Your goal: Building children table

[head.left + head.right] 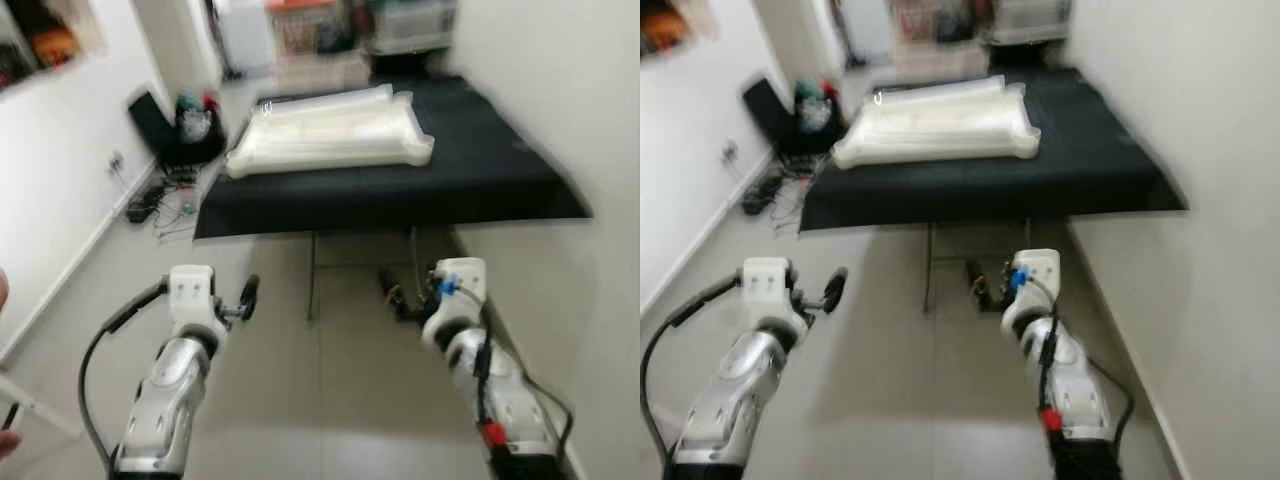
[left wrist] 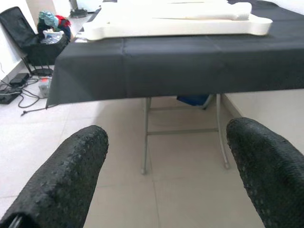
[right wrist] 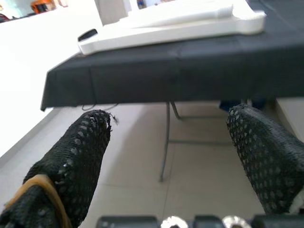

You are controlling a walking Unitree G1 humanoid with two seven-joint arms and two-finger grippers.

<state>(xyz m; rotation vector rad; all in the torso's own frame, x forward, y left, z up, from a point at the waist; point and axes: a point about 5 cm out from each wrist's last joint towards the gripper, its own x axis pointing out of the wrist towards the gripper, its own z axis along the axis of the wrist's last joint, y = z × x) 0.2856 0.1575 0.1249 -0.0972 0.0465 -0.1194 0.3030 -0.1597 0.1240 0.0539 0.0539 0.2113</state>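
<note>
Right now I'm looking down a narrow room at a folding table [image 1: 480,190] draped in a black cloth, standing against the white wall on my right. On it lies the flat-packed children's table, a stack of white parts [image 1: 335,135] resting toward the table's left half; long white round tubes lie on top, and from the head cameras the whole pile is a bit blurred. Both my arms are raised in front of me over the tiled floor [image 1: 330,400], well short of the table and touching nothing. My left gripper [image 2: 166,171] has its fingers [image 2: 66,175] spread wide apart, and through the gap I see the table's metal legs [image 2: 145,137] and the cloth's front edge. My right gripper [image 3: 168,166] is just as wide, with nothing between its fingers [image 3: 78,164]; a tan band wraps the base of one of them. Off to my left, by the white wall, a black bag [image 1: 165,125] holds some coloured items, and cables [image 1: 160,205] trail across the floor beside it. At the far end I can make out blurred shelves or boxes.
</note>
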